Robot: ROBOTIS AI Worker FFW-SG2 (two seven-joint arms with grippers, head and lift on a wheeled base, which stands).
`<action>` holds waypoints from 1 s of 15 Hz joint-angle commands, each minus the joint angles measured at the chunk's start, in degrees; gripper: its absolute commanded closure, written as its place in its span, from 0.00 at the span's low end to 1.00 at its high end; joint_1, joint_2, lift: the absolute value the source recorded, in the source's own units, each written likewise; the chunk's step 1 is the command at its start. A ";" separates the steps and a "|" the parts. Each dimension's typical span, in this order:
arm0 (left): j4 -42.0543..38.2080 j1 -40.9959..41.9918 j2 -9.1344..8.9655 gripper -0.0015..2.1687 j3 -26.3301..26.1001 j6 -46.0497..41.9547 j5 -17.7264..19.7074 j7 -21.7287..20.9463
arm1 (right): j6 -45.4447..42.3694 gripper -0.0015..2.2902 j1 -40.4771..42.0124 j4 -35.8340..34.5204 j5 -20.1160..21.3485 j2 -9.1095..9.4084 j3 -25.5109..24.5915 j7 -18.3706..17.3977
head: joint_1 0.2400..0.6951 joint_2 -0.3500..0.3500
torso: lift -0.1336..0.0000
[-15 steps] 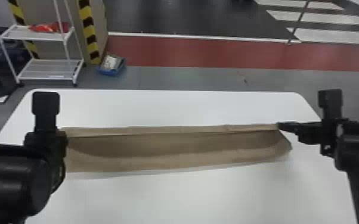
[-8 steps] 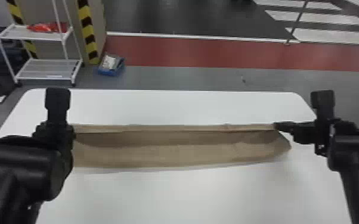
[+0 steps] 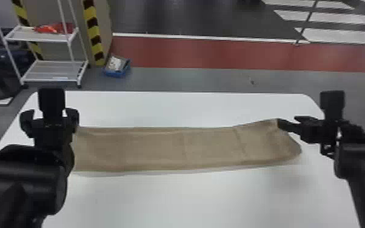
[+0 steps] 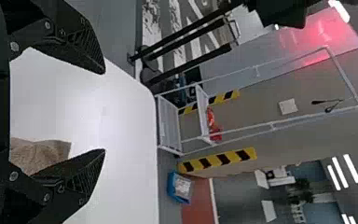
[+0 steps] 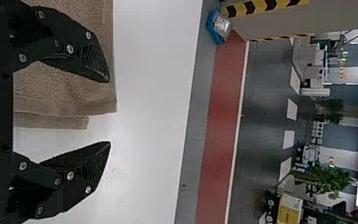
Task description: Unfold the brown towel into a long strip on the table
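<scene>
The towel (image 3: pixel 160 148) lies as a long strip on the table (image 3: pixel 175 106), roughly parallel to the far edge; its right end (a second layer shows beneath it) nears the right edge. The left gripper (image 3: pixel 50 113), near the left edge, has its fingers (image 4: pixel 81 46) wide apart and grasps nothing. The right gripper (image 3: pixel 287 120), at the towel's far right corner, is likewise spread wide and empty.

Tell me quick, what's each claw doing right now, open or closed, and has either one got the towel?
Left claw: open, holding nothing.
Right claw: open, holding nothing, one finger over the towel.
</scene>
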 commanded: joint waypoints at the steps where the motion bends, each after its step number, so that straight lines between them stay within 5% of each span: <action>1: -2.21 4.84 0.28 0.02 6.02 -7.12 3.31 -8.06 | -3.11 0.03 1.18 2.01 -2.90 -1.69 -2.35 2.16 | 1.00 0.37 | 0.13; 4: -1.86 6.16 0.37 0.02 15.08 -5.72 13.68 -25.11 | -8.74 0.05 3.99 2.71 -6.41 -2.84 -4.90 5.94 | 1.00 0.36 | 0.13; 8: 7.20 3.96 2.57 0.04 21.84 -5.89 16.23 -44.80 | -10.14 0.08 5.93 3.15 -9.40 -3.63 -6.31 9.10 | 1.00 0.34 | 0.13; 11: 14.75 0.54 5.03 0.07 21.84 -10.29 17.55 -53.50 | -10.14 0.08 6.28 3.15 -10.10 -3.63 -6.75 9.63 | 1.00 0.36 | 0.13; 15: 24.42 -4.30 6.78 0.09 17.98 -20.31 15.88 -55.87 | -9.62 0.08 7.07 2.80 -10.19 -3.19 -6.75 10.16 | 1.00 0.37 | 0.13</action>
